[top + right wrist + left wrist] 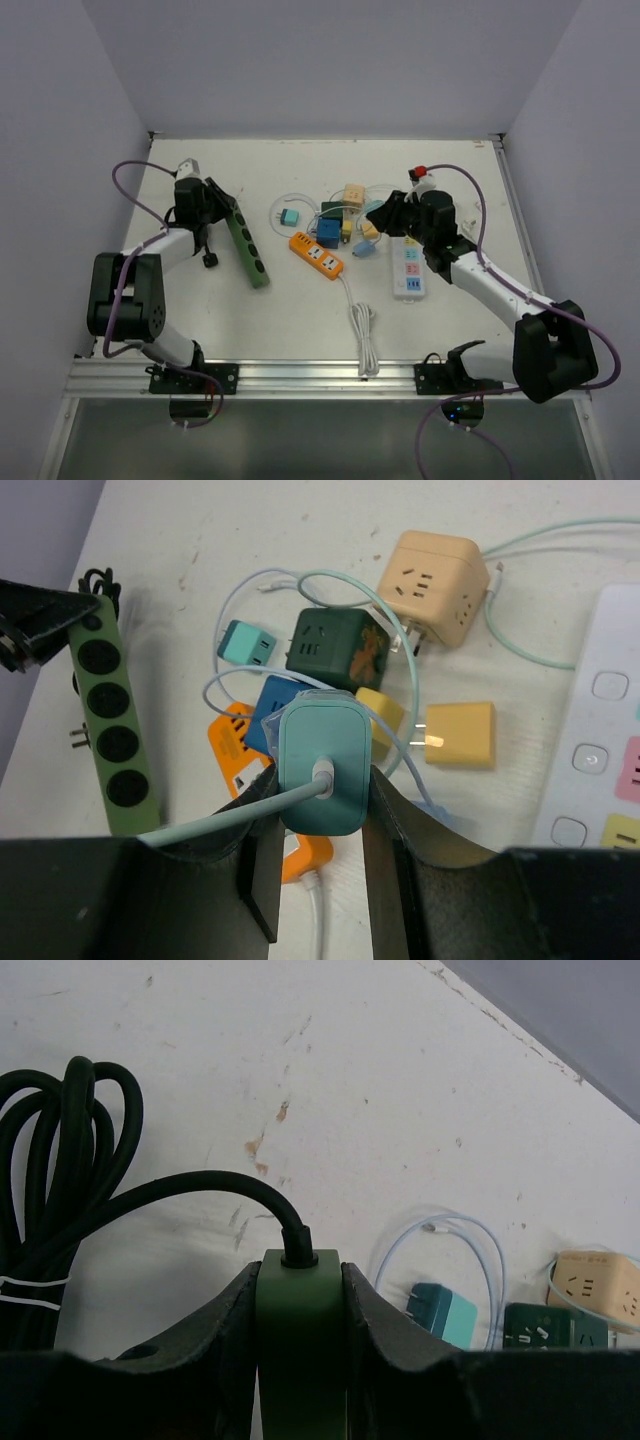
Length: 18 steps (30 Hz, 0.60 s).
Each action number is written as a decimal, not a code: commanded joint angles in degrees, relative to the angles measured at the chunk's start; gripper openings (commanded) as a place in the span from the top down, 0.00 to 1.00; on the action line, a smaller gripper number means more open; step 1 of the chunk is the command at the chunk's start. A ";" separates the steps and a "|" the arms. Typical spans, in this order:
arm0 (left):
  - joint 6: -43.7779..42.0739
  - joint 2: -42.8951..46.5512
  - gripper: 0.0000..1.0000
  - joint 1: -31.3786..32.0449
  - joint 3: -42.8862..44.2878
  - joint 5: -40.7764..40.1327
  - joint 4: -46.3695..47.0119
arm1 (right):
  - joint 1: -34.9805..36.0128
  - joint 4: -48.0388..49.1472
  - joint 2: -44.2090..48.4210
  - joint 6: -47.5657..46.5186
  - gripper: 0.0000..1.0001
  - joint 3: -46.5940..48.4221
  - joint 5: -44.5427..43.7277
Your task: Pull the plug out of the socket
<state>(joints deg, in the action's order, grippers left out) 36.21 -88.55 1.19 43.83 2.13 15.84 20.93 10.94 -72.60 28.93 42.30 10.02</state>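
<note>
Teal plastic charger plug (318, 750) sat pinched in the right gripper (320, 802) beside a flat orange power strip (316, 255); left gripper (300, 1290) clamped a long green socket bar (298, 1360).

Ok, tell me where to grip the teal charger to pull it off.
By its two flat side faces, coming from the cable end. The charger is a rounded slab with its cable leaving the near face, and its sides are bare and parallel. The right gripper is shut on it that way.

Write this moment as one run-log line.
left claw: shut on long green plastic power strip | right claw: shut on rounded teal plastic charger plug | plug seated: cannot tell
</note>
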 commanded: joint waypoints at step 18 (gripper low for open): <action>-3.15 -1.28 0.00 -1.19 10.65 11.58 -4.99 | -4.23 5.05 -9.31 0.86 1.00 0.50 9.22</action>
<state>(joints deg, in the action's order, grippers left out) 35.99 -95.04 0.45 50.54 12.38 14.52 16.75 12.53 -80.27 29.41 40.12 15.79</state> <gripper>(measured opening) 0.991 0.343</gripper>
